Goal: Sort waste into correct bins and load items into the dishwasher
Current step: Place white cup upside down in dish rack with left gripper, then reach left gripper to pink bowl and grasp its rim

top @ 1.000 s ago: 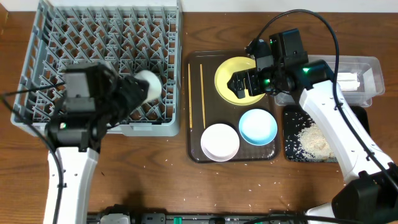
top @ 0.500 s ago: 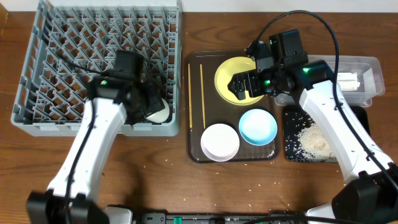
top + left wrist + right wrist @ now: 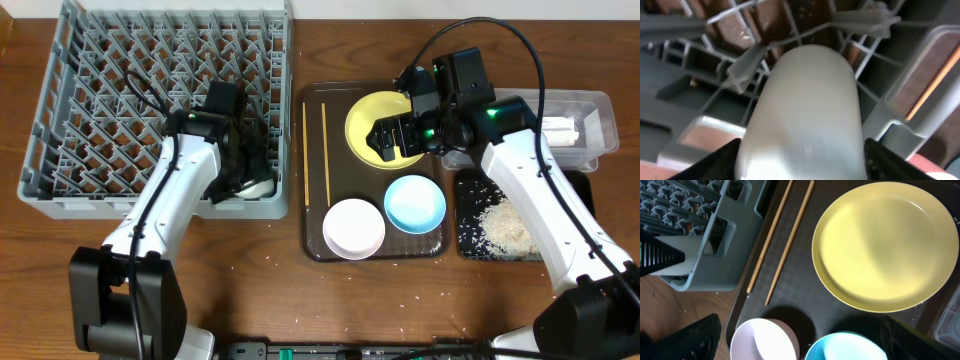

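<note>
Brown wooden table (image 3: 300, 290), rice grains (image 3: 405, 300) scattered near front.
In grey dish rack (image 3: 120, 90) pale cup (image 3: 807, 110) is seen between left gripper (image 3: 802, 159) fingers; blurred, grip cannot be told. Right gripper (image 3: 800, 332) is spread wide over yellow plate (image 3: 885, 245).

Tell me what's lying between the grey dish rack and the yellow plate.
Two wooden chopsticks, side by side along the left edge of the brown tray, clearest in the overhead view.
</note>
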Controlling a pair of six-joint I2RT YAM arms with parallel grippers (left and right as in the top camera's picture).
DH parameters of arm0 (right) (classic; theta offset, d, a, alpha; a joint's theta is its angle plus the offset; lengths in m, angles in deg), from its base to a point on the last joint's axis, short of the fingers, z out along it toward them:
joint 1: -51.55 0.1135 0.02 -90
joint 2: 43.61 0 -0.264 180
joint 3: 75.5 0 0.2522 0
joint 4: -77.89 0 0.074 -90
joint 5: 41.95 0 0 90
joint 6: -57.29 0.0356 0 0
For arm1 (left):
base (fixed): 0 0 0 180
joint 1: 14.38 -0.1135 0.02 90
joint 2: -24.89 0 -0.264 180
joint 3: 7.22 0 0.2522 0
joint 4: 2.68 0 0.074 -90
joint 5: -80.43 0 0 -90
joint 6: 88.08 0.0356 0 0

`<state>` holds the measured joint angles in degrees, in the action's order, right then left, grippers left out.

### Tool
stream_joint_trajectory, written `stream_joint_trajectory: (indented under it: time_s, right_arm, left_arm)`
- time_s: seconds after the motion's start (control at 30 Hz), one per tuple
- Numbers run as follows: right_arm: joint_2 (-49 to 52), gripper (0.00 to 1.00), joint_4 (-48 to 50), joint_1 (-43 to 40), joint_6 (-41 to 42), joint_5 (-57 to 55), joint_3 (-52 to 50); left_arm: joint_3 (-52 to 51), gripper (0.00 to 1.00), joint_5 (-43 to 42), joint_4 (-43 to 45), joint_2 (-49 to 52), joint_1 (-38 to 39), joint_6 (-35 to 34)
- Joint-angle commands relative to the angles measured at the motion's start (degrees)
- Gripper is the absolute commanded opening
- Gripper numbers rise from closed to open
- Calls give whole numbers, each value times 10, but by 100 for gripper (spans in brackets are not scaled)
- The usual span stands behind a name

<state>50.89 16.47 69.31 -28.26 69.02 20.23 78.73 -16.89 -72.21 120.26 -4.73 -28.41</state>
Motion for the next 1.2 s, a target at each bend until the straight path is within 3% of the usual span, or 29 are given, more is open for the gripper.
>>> stream_joint_trajectory:
  time_s: [0.0, 0.17, 0.33, 0.63, 0.9, 1.17]
  right_arm:
    - [-9, 99, -1, 7, -9, 3, 5]
    - [-9, 99, -1, 7, -9, 3, 5]
    - [-9, 99, 1, 6, -9, 2, 5]
    - [-9, 99, -3, -10, -9, 2, 5]
    - [-10, 99, -9, -57, 18, 5, 5]
    - [-75, 99, 22, -150, 14, 97, 5]
  left_arm:
    - [12, 80, 7, -6, 2, 1, 3]
    - [37, 80, -9, -25, -12, 1, 23]
    - [66, 80, -85, -21, -61, 16, 108]
    - [63, 80, -108, 8, -79, 157, 258]
    - [54, 80, -97, 8, 17, 210, 262]
    - [54, 84, -103, 10, 106, 211, 263]
